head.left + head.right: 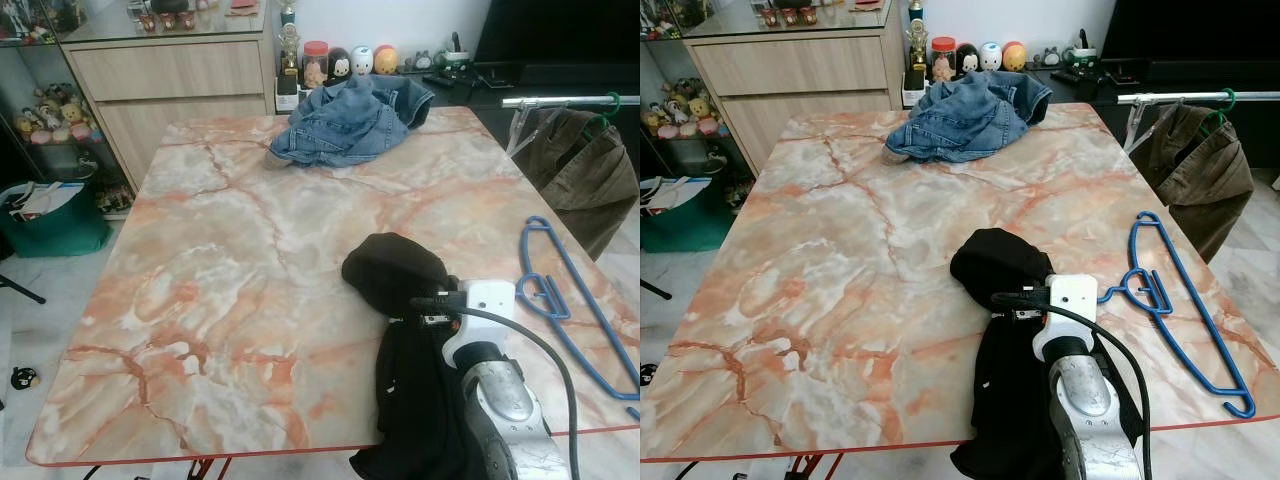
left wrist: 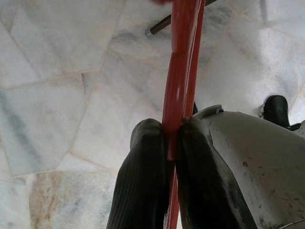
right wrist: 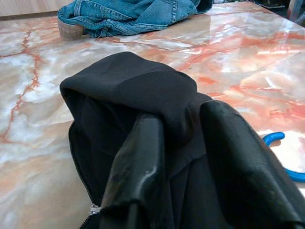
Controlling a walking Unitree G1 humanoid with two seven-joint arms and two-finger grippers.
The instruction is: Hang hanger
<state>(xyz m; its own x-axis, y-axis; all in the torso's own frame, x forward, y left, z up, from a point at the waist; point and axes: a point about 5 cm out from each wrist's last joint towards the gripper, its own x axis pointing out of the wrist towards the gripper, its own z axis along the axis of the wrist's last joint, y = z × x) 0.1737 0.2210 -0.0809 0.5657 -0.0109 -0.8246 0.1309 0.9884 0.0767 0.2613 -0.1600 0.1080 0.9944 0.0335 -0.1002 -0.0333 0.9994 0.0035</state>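
Nearest, the right gripper (image 3: 183, 157) sits low at the near edge of the table (image 1: 220, 290), its black fingers (image 3: 138, 167) standing open at the black garment (image 1: 400, 275); cloth bunches between the two fingers, but it is not grasping the garment. The garment humps up just ahead of the gripper and trails back past the wrist, over the table edge. A zipper shows on it close beside one finger.

To the right of the right gripper, just beside it, the blue hanger (image 1: 1185, 300) lies flat on the table, hook end nearest the garment, long side running toward the near right corner. Hanger and garment look apart, barely.

The left gripper (image 2: 172, 157) hangs below the table over pale marble floor tiles (image 2: 52, 86), fingers clenched on a red bar (image 2: 183, 62) that runs away from it; what the bar belongs to is unclear.

Farther ahead of the right gripper, well apart, a blue denim jacket (image 1: 350, 120) lies crumpled at the far table edge. Off to the far right, a brown garment (image 1: 1195, 175) hangs from a rail (image 1: 1200, 97) on a green hook. Beyond, a wooden cabinet (image 1: 170, 85) and small figurines (image 1: 360, 62).
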